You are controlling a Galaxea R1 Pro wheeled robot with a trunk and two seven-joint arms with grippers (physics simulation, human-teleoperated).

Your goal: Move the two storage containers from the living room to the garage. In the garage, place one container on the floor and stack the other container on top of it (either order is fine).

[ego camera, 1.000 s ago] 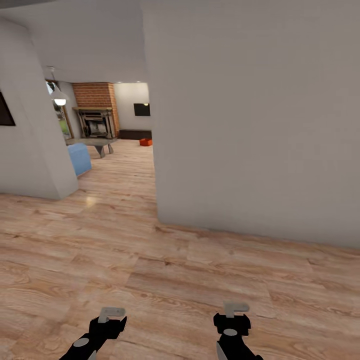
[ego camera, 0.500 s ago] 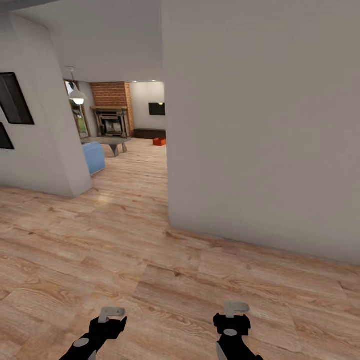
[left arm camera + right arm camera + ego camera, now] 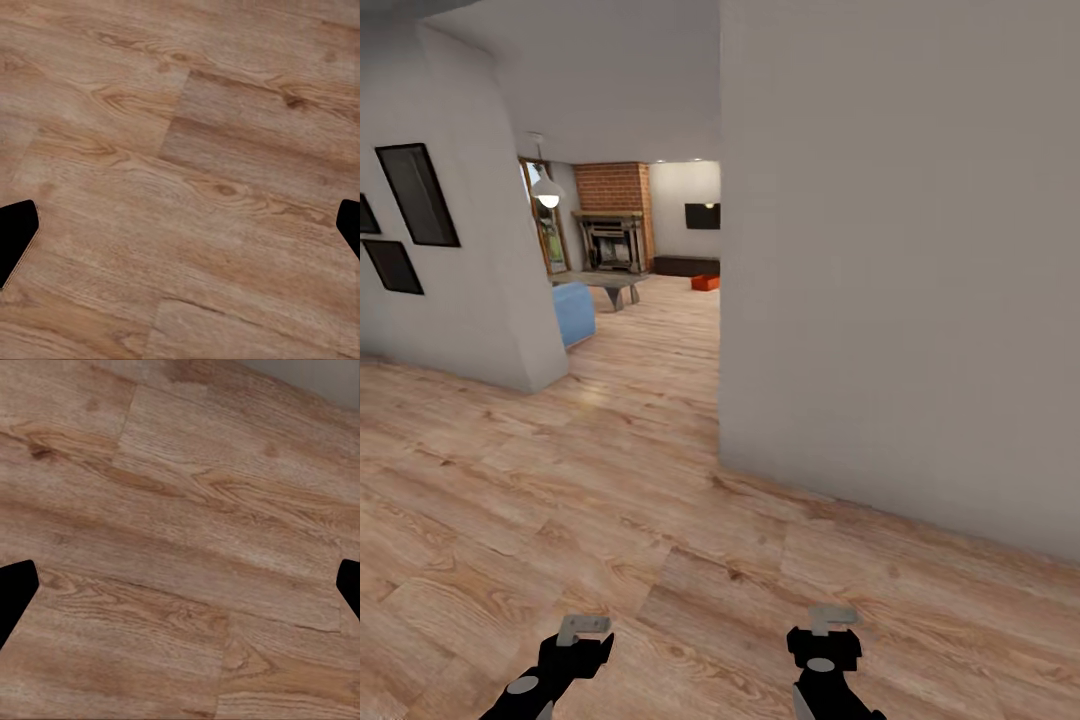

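Far down the hall lies the living room (image 3: 660,250), with a brick fireplace (image 3: 612,240), a wall TV (image 3: 702,215) and a long dark low cabinet (image 3: 685,265). One small orange-red storage container (image 3: 705,283) sits on its wood floor in front of that cabinet, partly cut off by the near wall. My left gripper (image 3: 585,630) and right gripper (image 3: 832,618) hang low over the plank floor, far from the container. In the wrist views the left gripper (image 3: 180,232) and right gripper (image 3: 180,592) stand open with only bare planks between their fingers.
A big white wall (image 3: 900,280) stands close ahead on the right, its corner (image 3: 720,460) near the middle. Another wall with dark picture frames (image 3: 420,195) is on the left. A blue sofa (image 3: 572,310), a grey low table (image 3: 610,285) and a hanging lamp (image 3: 547,195) lie beyond the passage.
The whole picture has slid to the right as the camera turned left, bringing the picture frames on the left wall into view. Both grippers hold the same pose.
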